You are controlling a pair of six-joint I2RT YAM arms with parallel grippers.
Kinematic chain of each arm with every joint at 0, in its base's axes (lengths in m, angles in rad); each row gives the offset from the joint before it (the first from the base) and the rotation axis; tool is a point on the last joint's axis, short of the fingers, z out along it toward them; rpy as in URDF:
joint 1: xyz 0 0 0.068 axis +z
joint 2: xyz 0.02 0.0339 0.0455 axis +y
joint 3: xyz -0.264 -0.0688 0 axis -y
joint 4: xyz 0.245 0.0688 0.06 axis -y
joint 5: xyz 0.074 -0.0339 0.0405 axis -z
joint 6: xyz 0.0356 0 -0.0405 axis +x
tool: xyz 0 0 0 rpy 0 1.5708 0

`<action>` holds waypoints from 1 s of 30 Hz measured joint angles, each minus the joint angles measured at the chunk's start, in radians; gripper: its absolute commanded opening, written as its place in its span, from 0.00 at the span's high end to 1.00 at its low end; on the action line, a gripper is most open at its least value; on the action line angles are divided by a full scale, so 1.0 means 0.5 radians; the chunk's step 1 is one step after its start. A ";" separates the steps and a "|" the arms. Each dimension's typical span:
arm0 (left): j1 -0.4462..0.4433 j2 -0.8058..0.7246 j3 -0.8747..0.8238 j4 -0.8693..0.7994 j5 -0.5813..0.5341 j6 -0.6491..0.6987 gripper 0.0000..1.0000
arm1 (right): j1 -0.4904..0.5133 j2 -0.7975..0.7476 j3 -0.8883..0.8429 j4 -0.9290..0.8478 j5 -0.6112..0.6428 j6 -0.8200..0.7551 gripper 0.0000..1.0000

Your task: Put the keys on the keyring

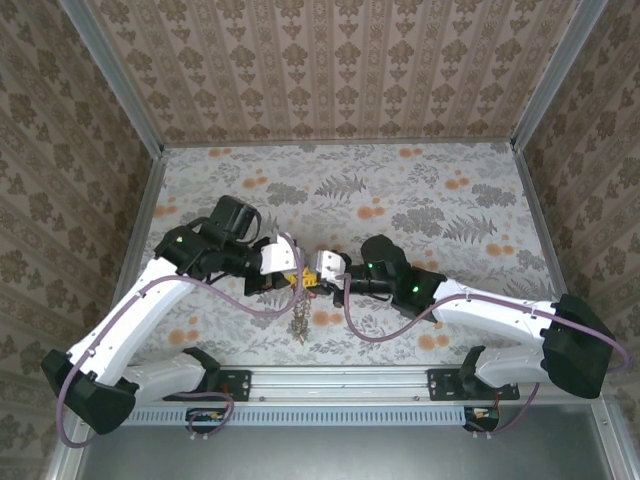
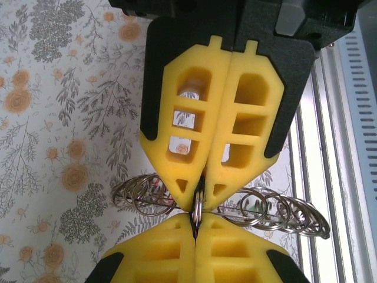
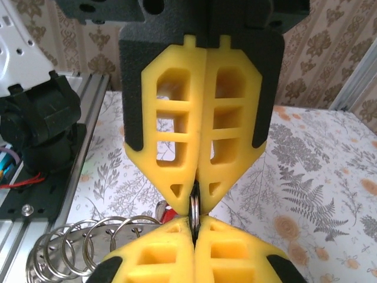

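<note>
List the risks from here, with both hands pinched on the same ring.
1. The left hand and right hand grip the keyring tip to tip on one thin ring; any pull may slip it free.
2. The rest of it spreads to both sides and may snag on a hand.

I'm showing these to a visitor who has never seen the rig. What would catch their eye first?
The left tool and right tool meet tip to tip over the middle of the floral table, both shut on one ring of the keyring. Its linked silvery rings fan out either side of the pinch.
</note>
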 measured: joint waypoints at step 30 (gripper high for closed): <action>0.042 -0.340 -0.304 0.457 -0.042 -0.075 1.00 | -0.108 -0.012 -0.159 0.580 -0.205 0.542 1.00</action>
